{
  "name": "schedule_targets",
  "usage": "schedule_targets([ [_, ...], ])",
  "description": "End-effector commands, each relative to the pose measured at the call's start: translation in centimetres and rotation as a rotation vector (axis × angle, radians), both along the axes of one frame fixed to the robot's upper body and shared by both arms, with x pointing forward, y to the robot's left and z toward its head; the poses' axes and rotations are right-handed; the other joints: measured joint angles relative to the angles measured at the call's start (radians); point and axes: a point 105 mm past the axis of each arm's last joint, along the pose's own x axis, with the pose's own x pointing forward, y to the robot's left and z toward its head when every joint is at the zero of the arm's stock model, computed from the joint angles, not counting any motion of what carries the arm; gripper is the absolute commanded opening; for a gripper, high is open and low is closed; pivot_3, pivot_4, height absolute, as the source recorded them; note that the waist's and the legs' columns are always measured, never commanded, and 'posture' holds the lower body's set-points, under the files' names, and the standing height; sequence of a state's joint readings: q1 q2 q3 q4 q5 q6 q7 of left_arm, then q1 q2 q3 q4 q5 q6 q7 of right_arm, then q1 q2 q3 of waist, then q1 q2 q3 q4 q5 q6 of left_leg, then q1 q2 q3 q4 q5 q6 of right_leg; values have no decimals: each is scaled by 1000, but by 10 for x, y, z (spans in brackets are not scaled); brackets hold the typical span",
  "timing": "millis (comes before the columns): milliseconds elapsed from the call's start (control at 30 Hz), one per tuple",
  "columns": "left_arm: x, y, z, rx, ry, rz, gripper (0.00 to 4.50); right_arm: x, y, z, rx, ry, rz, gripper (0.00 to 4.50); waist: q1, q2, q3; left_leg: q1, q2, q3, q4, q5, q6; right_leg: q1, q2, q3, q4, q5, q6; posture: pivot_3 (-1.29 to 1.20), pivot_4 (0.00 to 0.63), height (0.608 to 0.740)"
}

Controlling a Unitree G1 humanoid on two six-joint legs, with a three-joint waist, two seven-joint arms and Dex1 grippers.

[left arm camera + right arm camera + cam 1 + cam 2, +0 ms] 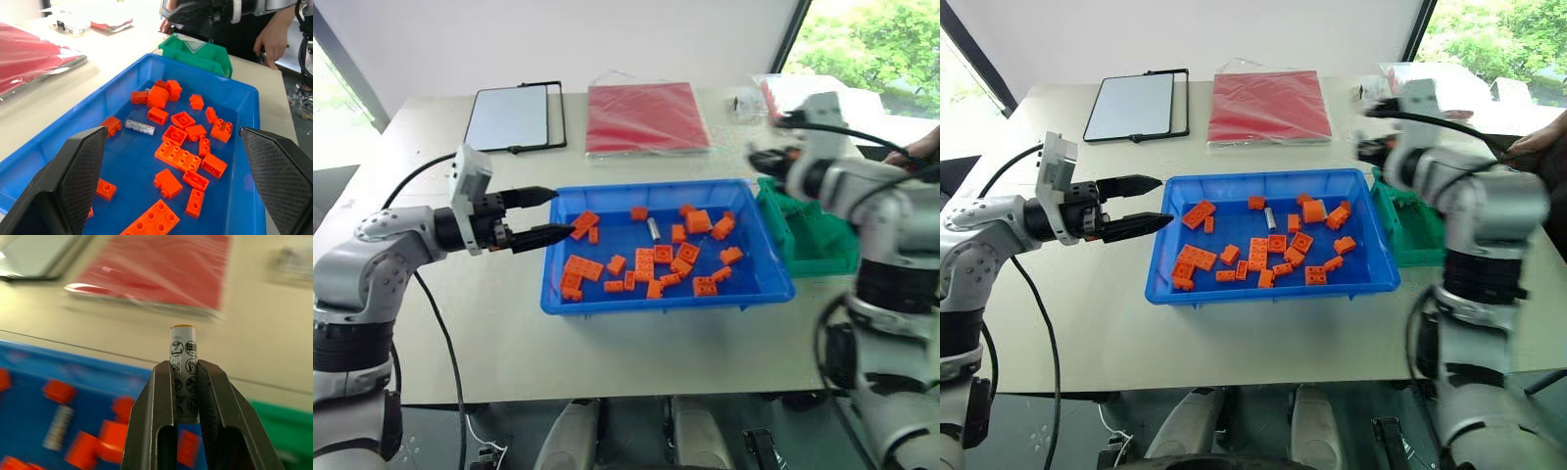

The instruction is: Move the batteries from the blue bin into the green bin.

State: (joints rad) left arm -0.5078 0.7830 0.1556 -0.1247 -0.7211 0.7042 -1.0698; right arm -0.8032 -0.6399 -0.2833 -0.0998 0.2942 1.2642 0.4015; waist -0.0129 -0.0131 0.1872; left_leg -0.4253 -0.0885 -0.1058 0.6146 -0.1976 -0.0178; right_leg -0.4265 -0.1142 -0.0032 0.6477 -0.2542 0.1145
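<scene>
The blue bin (656, 304) sits mid-table, holding several orange bricks (651, 264) and one battery (654, 229) lying near its far side. That battery (140, 127) also lies between my fingers in the left wrist view. My left gripper (564, 212) is open, level, at the bin's left rim. My right gripper (185, 369) is shut on a second battery (183, 345), which stands upright between its fingers. It hangs raised over the blue bin's far right corner, beside the green bin (818, 250).
A red flat packet (646, 116) and a grey board (509, 117) lie at the table's back. Small clear bags (749, 98) lie at the back right. A person's hand (269, 41) is beyond the green bin.
</scene>
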Motion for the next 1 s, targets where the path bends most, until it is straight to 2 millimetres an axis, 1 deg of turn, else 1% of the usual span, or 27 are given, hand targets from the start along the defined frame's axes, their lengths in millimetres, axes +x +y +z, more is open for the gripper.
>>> schedule_targets([
  [33, -1, -1, 11, 8, -53, -19, 4500, -14, -22, -1, -44, -4, -30, 83, -12, 0, 0, 1, 1, 1, 0, 0, 0, 0, 0, 0, 0, 0, 0, 0, 150, 731],
  [67, 0, -1, 11, 8, -54, -21, 4500, -17, -28, -7, -49, 11, -43, 83, -19, 0, 0, 1, 2, 2, 0, 0, 0, 0, 1, 0, 0, 0, 0, 0, 150, 731],
  [133, 0, -2, 12, 8, -57, -27, 4500, -19, -30, -20, -49, 42, -46, 1103, -30, 0, 0, 2, 2, 2, 0, 0, 1, 0, 1, 0, 1, 0, 0, 0, 150, 731],
  [200, 0, -3, 12, 9, -58, -31, 4500, -18, -27, -25, -46, 35, -32, 1990, -34, 0, 0, 2, 3, 3, 0, 0, 1, 0, 1, 1, 2, 0, 0, 0, 150, 731],
  [233, 0, -3, 13, 10, -58, -32, 4500, -16, -25, -25, -52, 26, -26, 2503, -34, 0, 0, 2, 3, 3, 0, 0, 1, 0, 1, 1, 2, 0, 0, 0, 150, 731],
  [333, 0, -3, 13, 11, -60, -32, 4500, -10, -21, -13, -103, -42, -7, 3938, -28, 1, 0, 2, 3, 3, 0, 0, 1, 0, 1, 1, 2, 0, 0, 0, 150, 731],
  [400, 0, -2, 14, 12, -60, -31, 4500, -6, -10, 0, -88, -88, 27, 3938, -26, 1, 0, 2, 2, 3, 1, 0, 1, 0, 1, 1, 2, 0, 0, 0, 150, 731],
  [433, -1, -1, 14, 14, -60, -29, 4500, -3, 9, 9, -76, -123, 94, 3938, -26, 1, 0, 1, 2, 3, 1, 0, 1, 0, 1, 1, 2, 0, 0, 0, 150, 731],
  [467, -2, 0, 14, 17, -60, -25, 4500, -1, 34, 13, -45, -133, 174, 3938, -29, 0, 0, 1, 2, 3, 1, 0, 1, 0, 1, 1, 2, 0, 0, 0, 150, 731],
  [500, -3, 1, 14, 19, -60, -21, 4500, -1, 61, 11, -28, -121, 268, 3938, -33, 0, 0, 2, 2, 3, 1, 0, 1, 0, 1, 1, 2, 0, 0, 0, 150, 731],
  [533, -4, 2, 14, 20, -61, -18, 4500, -3, 85, 5, -24, -94, 342, 3938, -36, 1, 0, 2, 3, 3, 1, 0, 1, 0, 1, 1, 2, 0, 0, 0, 150, 731],
  [567, -4, 2, 14, 21, -61, -16, 4500, -3, 101, -2, -21, -64, 378, 3938, -37, 0, 0, 2, 4, 3, 0, 0, 1, 0, 2, 1, 2, 0, 0, 0, 150, 731],
  [633, -5, 3, 15, 23, -63, -10, 4500, 0, 123, -20, 6, -2, 405, 3938, -32, 0, 0, 2, 7, 2, 0, 0, 1, 0, 5, 1, 2, 0, -1, 0, 150, 731],
  [733, -6, 3, 15, 25, -66, -5, 4500, 0, 151, -46, 4, 77, 455, 3938, -19, 0, 0, 0, 6, 1, 1, 0, 0, -1, 6, 1, 2, 0, -1, 0, 150, 731],
  [800, -7, 3, 16, 29, -67, -1, 4500, 0, 165, -61, 0, 119, 472, 3938, -11, 0, 0, 0, 5, 0, 2, 0, 0, -1, 4, 1, 1, 1, -1, 0, 150, 731],
  [900, -9, 5, 17, 31, -68, 7, 4500, 4, 174, -75, -2, 151, 473, 3938, -3, 0, 0, 0, 2, -1, 2, 0, 0, -1, 3, 1, 2, 1, -1, 0, 150, 731],
  [1000, -11, 6, 18, 31, -68, 15, 4500, 9, 178, -85, -8, 173, 470, 3938, -5, 0, 0, 0, 2, -1, 2, 0, 0, -1, 3, 1, 2, 1, -1, 0, 150, 731],
])
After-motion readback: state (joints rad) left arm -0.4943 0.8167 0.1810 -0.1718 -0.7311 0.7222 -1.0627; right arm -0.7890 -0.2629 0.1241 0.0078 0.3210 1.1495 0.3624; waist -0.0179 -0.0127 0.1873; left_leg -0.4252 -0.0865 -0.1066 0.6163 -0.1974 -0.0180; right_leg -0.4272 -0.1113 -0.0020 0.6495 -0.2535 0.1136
